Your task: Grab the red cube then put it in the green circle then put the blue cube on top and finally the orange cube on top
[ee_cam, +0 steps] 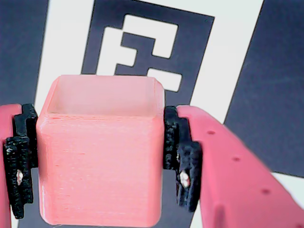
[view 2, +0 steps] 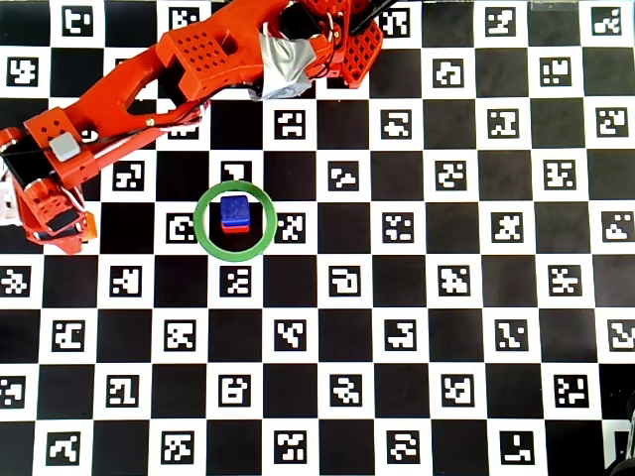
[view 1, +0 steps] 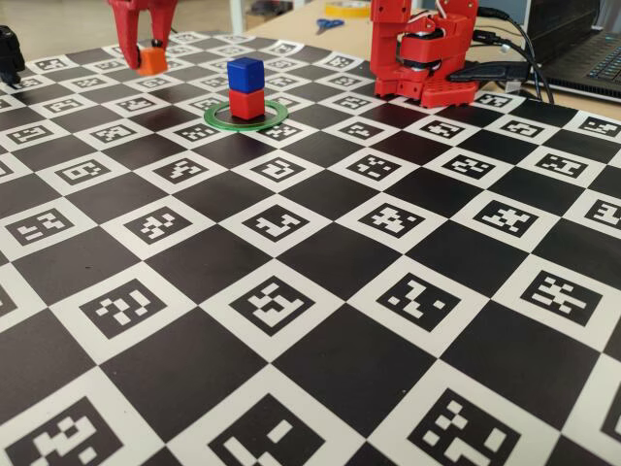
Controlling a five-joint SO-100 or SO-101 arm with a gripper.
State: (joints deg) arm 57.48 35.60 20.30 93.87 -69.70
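The checkered marker board (view 1: 320,291) lies bare across its near and right parts in the fixed view, giving wide open room. One red arm (view 2: 169,74) reaches from the far edge toward the far left. One green circle (view 1: 245,116) lies left of centre; inside it one red cube (view 1: 247,103) carries one blue cube (view 1: 245,74). Well left of that stack, the gripper (view 1: 149,58) has its jaws closed against both sides of the single orange cube (ee_cam: 99,152). Scissors (view 1: 329,24) lie beyond the board.

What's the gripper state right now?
Gripper: jaws closed on the small bright-orange plastic cube, which is held above the checkered marker board.
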